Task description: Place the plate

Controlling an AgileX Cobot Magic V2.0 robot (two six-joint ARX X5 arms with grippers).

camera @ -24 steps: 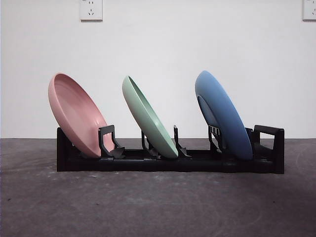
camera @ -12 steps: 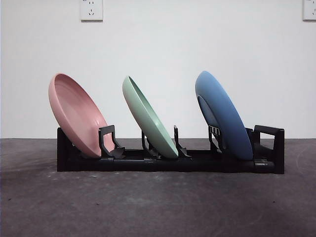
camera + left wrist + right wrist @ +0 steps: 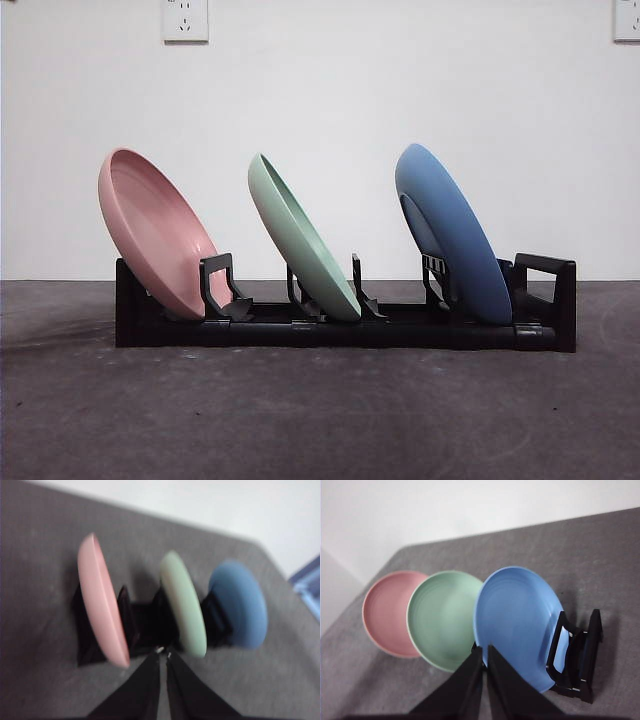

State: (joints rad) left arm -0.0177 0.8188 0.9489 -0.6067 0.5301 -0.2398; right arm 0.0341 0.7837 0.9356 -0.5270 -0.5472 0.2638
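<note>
Three plates stand tilted in the black rack (image 3: 340, 330) on the grey tabletop (image 3: 320, 420), all leaning the same way: the pink plate (image 3: 155, 232) in the slot at one end of the rack, the green plate (image 3: 300, 240) in the middle slot, and the blue plate (image 3: 452, 232) in the slot near the other end, just short of the rack's raised end bracket. Each plate rests with its lower rim down in the rack, apart from its neighbours. Set against the front view of a second ago and half a second ago, nothing among the plates or the rack has shifted. My left hand (image 3: 163, 655) hangs off the rack on the pink and green side, its jaws drawn nearly together and holding nothing. My right hand (image 3: 484, 652) hangs above the tabletop on the blue plate's side, also narrowed to a slit and empty. Neither hand touches a plate, and neither shows in the front view.
</note>
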